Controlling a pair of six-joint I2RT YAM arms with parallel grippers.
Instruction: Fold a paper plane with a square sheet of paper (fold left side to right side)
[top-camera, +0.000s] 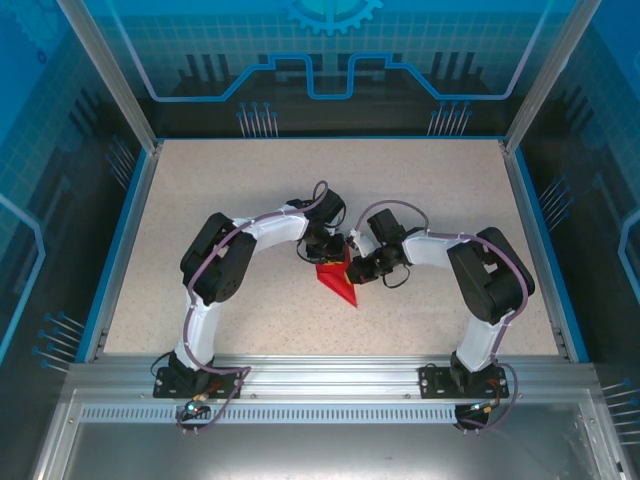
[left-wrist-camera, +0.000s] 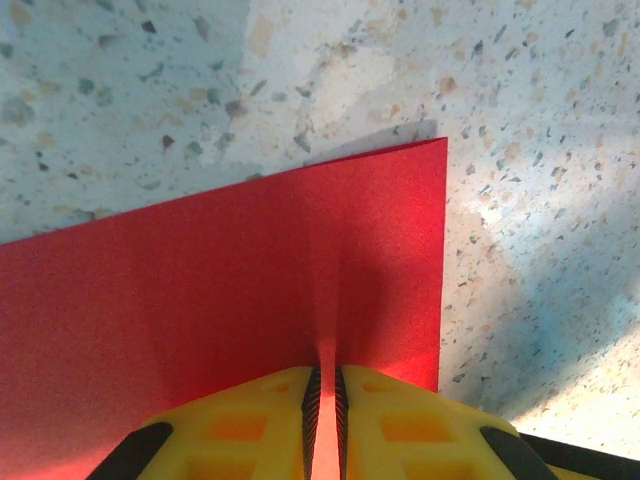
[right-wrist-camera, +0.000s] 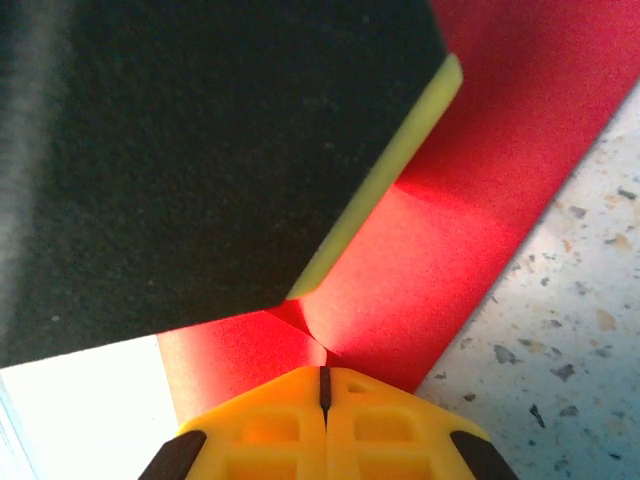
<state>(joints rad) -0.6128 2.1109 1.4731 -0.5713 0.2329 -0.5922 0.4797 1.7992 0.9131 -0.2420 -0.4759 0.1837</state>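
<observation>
Left gripper (left-wrist-camera: 324, 375): nearest your left wrist lens, its yellow fingers (left-wrist-camera: 250, 420) are still part open, with a strip of red paper (left-wrist-camera: 200, 300) showing in the slit between them.
Right gripper (right-wrist-camera: 324, 372): jaws pressed fully together. The tips meet the paper where its creases converge, but you cannot tell whether an edge is actually caught.
Paper position: mid-table (top-camera: 250, 180), between your two grippers. From above it reads as a red wedge, broad end up at the fingers and point aimed toward the arm bases.
Done so far: you are past a flat square. The sheet already tapers to a point, and the right wrist view shows angled folds in it.
Left to do: judging by the short, broad wedge, it is not yet a slim dart. You likely have the left-to-right fold to bring over and press flat, then let go.
Watch: thin paper once held at one end by both sides can tear or buckle if you pull apart.
</observation>
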